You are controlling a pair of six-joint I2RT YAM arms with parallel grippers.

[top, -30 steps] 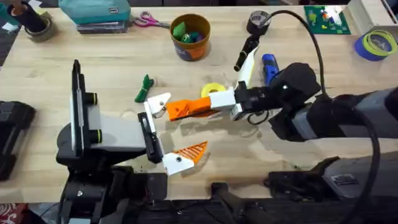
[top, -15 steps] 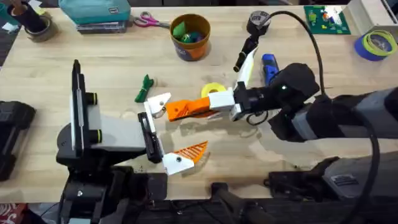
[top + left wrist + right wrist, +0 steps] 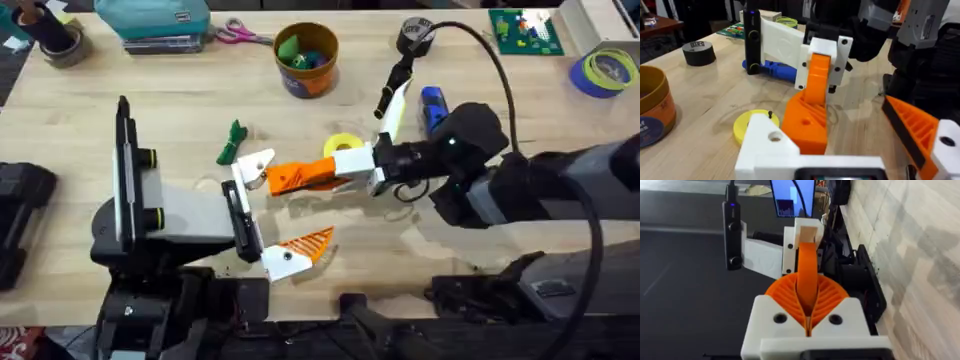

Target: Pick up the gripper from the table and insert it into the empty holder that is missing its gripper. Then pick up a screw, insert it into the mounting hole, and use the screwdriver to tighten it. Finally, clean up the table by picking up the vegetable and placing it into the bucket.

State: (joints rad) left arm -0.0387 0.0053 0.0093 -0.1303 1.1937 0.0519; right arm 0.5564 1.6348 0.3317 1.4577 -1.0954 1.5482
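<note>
My right gripper (image 3: 352,166) reaches across from the right and is shut on the loose orange gripper wedge (image 3: 300,176). The wedge's wide end rests against the empty white holder (image 3: 256,166) of my left arm. In the right wrist view, ribbed pads (image 3: 827,297) clamp the wedge (image 3: 807,270). My left gripper (image 3: 274,212) stands open, its other finger carrying an orange pad (image 3: 310,243). The left wrist view shows the wedge (image 3: 807,122) beside the holder (image 3: 769,146). The green vegetable (image 3: 232,142) lies just beyond the holder. The orange bucket (image 3: 307,60) stands at the back, and the blue screwdriver (image 3: 432,108) lies behind the right arm.
A flat yellow disc (image 3: 342,145) lies behind the wedge, with a small dark pin (image 3: 770,114) on it. At the back are a black tape roll (image 3: 416,34), scissors (image 3: 240,34), a teal box (image 3: 152,18) and blue tape (image 3: 603,72). The table's left half has free room.
The right arm's body has edged slightly left. The wedge stays against the holder, and the left arm has not moved.
</note>
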